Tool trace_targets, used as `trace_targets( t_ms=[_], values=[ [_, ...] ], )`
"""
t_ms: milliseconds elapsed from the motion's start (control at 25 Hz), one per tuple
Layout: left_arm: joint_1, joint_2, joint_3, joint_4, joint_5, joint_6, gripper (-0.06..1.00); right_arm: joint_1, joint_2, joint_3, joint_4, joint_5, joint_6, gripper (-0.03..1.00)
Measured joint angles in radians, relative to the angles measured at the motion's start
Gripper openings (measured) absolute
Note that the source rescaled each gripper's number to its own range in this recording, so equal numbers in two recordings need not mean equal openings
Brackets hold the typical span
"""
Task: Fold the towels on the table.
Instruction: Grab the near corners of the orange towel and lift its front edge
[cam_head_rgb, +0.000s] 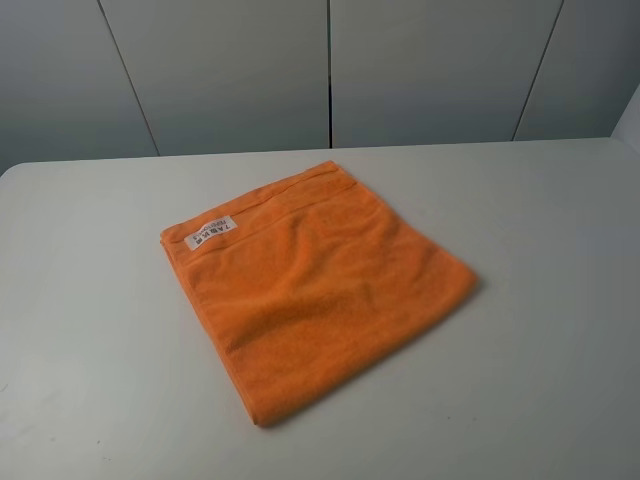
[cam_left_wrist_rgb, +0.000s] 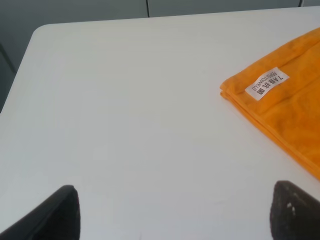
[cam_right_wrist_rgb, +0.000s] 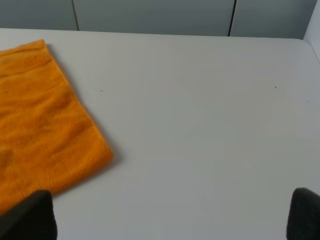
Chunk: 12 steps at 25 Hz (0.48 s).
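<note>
So, one bright orange towel (cam_head_rgb: 318, 290) is laid flat around the middle of the white tabletop (cam_head_rgb: 540, 340). It's turned diagonally, so one corner is pointed to the far side and one to the near side. The tabletop is far bigger than the towel. A small white label (cam_head_rgb: 212, 232) with dark print is found on the far-left edge, just beside the left corner. The fuzzy surface is lightly rumpled, with a few soft creases across it. At the label corner the edge looks doubled up in the left wrist view, like more than one layer is stacked there, though that can't be told for sure.

The left hand (cam_left_wrist_rgb: 177, 212) is held spread wide, with nothing pinched between its dark fingers (cam_left_wrist_rgb: 60, 215). Only bare tabletop is seen between them. The towel's label corner is placed off to the right, well apart from both fingers.

The right hand (cam_right_wrist_rgb: 167, 215) is spread wide too, nothing gripped. Bare tabletop is seen between its fingers (cam_right_wrist_rgb: 305, 217), to the right of the towel. One finger is seen in front of the towel's right edge, but the cloth isn't touched.

Grey wall panels (cam_head_rgb: 230, 70) with thin dark seams are seen behind the far edge of the tabletop.
</note>
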Motion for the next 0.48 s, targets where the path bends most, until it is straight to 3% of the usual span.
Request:
trace_targets(
  t_ms=[480],
  values=[
    [0.0, 0.003, 0.0, 0.012, -0.002, 0.035, 0.98, 0.0, 0.0, 0.0, 0.022, -0.002, 0.0, 1.0]
  ],
)
